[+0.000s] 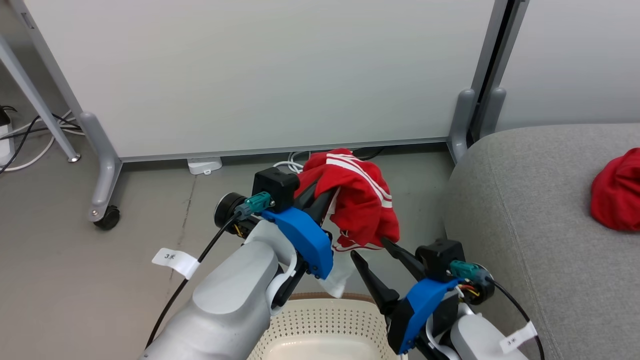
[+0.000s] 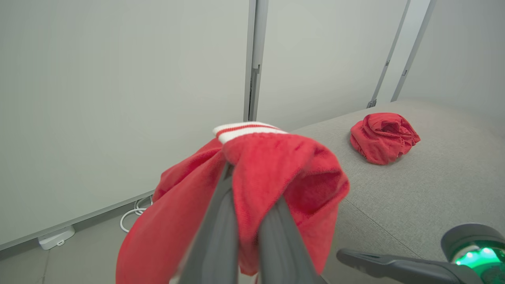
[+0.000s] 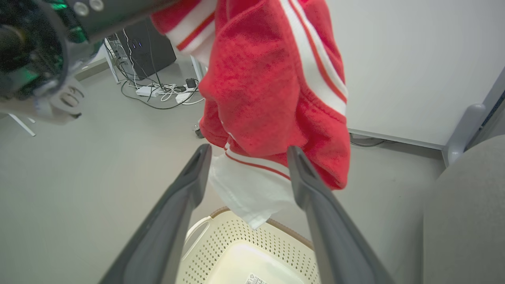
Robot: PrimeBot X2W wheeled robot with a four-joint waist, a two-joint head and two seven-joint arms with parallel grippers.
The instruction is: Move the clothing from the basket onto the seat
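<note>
A red garment with white stripes hangs above the basket, and my left gripper is shut on it. In the left wrist view the two fingers run up into the fabric. My right gripper stands open just below and right of the hanging garment, touching nothing. In the right wrist view the garment hangs beyond the spread fingertips, over the cream basket. Another red garment lies bunched on the grey seat to the right.
White partition panels on grey feet, one with a caster, stand behind. Cables and a power strip lie on the floor at their base. The seat's rounded edge is close to the right of the basket.
</note>
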